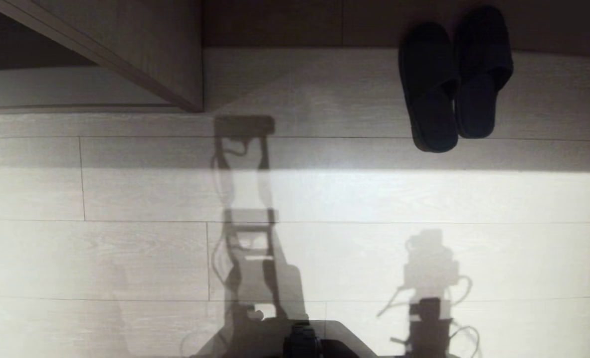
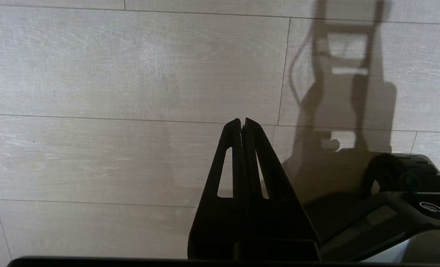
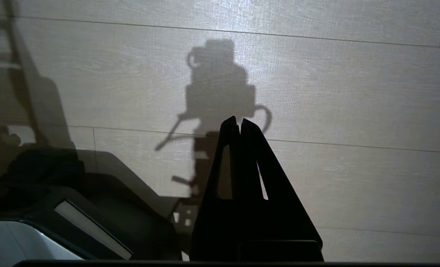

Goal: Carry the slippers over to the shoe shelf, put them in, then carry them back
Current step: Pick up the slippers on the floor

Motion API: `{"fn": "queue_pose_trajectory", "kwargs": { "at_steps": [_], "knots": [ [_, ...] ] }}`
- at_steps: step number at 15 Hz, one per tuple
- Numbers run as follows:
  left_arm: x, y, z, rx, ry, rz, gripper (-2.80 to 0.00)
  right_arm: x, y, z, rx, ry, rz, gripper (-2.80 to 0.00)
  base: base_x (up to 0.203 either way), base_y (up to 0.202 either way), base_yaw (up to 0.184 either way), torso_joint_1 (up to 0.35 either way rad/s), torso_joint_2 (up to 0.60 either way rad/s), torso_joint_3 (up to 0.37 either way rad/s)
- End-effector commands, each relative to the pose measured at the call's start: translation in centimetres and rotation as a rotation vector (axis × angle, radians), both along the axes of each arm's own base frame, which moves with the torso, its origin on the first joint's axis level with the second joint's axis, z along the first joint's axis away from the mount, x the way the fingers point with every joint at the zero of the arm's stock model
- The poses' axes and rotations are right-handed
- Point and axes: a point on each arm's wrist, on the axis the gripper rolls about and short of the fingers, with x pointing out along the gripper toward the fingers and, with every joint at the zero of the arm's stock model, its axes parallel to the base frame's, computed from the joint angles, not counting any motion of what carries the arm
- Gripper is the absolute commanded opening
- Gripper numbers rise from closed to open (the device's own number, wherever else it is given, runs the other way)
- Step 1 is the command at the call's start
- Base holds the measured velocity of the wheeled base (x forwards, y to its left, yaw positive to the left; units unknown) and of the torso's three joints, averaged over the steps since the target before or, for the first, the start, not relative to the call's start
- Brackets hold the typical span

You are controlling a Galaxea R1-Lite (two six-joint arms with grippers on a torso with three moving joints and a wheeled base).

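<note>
The slippers are a black pair lying side by side on the pale plank floor at the far right of the head view, one (image 1: 430, 89) beside the other (image 1: 481, 74), toes toward a dark wall base. The shoe shelf (image 1: 51, 89) shows partly at the far left: a pale bottom board with a thin front lip and a slanting wood-grain side panel. Neither gripper appears in the head view; only their shadows fall on the floor. In the left wrist view my left gripper (image 2: 242, 120) hangs shut and empty over bare floor. My right gripper (image 3: 238, 119) is likewise shut and empty.
Wide pale floor planks (image 1: 374, 199) stretch between me and the slippers, crossed by a bright band of light. My own dark base (image 1: 302, 343) shows at the near edge. A dark wall base (image 1: 295, 25) runs along the far side.
</note>
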Motion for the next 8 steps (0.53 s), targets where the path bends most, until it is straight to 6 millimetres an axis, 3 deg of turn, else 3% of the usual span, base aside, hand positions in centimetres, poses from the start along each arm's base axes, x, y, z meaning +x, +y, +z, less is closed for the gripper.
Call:
{"fn": "queue_pose_trajectory", "kwargs": {
  "at_steps": [1,8],
  "knots": [
    [0.01,0.0,0.0,-0.001,0.001,0.0,-2.8,0.0,0.0,0.0,0.0,-0.001,0.0,-2.8,0.0,0.0,0.0,-0.002,0.0,-0.203],
    [0.01,0.0,0.0,-0.001,0.001,0.0,-2.8,0.0,0.0,-0.02,0.0,0.0,0.0,-2.8,0.0,0.0,0.0,0.003,0.0,-0.168]
  ]
}}
